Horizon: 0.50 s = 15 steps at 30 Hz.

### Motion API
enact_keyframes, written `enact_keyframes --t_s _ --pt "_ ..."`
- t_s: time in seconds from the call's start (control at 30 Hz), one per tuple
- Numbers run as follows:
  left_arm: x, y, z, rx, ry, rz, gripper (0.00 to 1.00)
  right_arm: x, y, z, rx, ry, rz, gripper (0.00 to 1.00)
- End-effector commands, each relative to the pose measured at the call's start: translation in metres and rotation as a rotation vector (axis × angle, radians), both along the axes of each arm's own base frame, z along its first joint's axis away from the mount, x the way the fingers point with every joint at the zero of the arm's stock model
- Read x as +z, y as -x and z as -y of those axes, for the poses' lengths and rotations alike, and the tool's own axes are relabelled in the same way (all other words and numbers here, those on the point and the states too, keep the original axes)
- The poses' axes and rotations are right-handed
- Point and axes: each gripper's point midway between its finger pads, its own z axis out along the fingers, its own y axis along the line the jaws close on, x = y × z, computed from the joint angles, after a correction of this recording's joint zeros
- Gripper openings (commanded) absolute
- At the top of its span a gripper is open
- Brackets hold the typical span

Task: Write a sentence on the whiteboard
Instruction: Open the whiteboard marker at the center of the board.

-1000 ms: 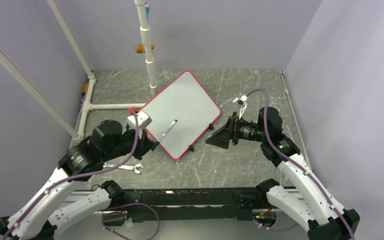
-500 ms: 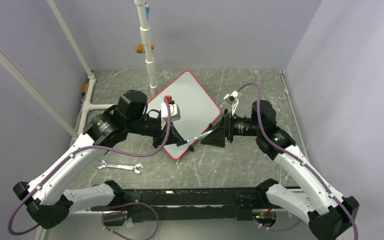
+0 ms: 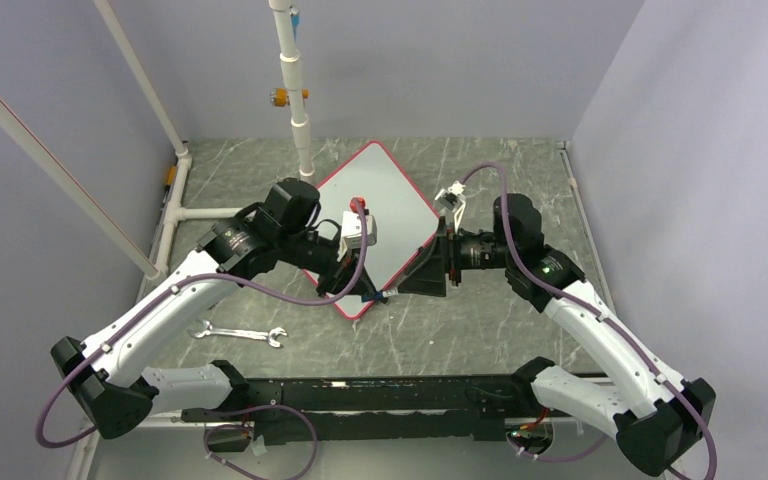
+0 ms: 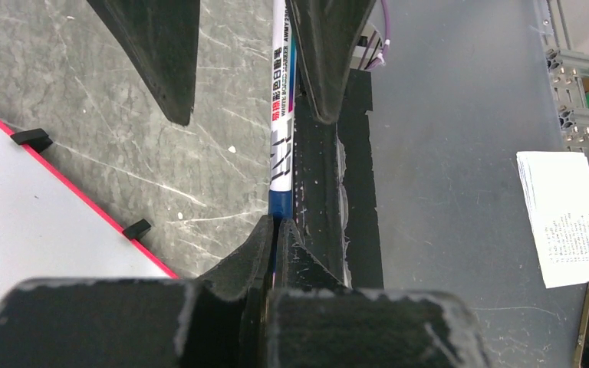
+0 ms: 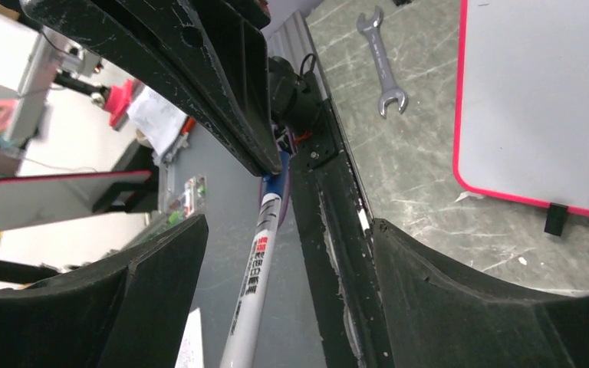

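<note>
We see the large flat white whiteboard with a thin red border (image 3: 400,200) lying flat on the grey marbled counter (image 3: 480,320), in the middle of the scene. It is turned like a diamond, with one rounded corner pointing toward the near edge. Small black feet (image 4: 136,228) stick out along its near right edge.

Just off that near corner the two arms meet above the counter. The left tool (image 4: 276,230) is closed tight on the blue end of a white-barrelled whiteboard marker with printed lettering (image 4: 282,115). The marker juts out away from that tool, toward the right arm.

The right tool (image 5: 287,226) stands open, one finger on each side of the marker's barrel. From the right wrist we see a gap on either side of the marker. From the left wrist the barrel runs close along one finger, and we cannot tell whether they touch.

A silver open-ended wrench (image 3: 240,333) lies on the counter to the near left, well apart from the whiteboard. A white upright pipe (image 3: 295,100) stands just beyond the board's far left edge.
</note>
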Motion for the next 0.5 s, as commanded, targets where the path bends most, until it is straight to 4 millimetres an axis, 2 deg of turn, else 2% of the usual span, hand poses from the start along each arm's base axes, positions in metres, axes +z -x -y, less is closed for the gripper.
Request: enact_keyframes --t_s 0.0,0.27,0.47 --pt "0.006 0.000 0.002 -0.014 0.049 0.035 0.00 0.005 0.002 -0.005 0.025 0.045 0.089 0.79" --pt "0.002 -0.009 -0.003 0.042 0.065 0.012 0.00 0.002 -0.008 -0.011 -0.005 0.069 0.119 0.65" --pt "0.004 -0.013 -0.008 0.075 0.085 0.013 0.00 0.001 -0.011 -0.010 -0.021 0.079 0.133 0.63"
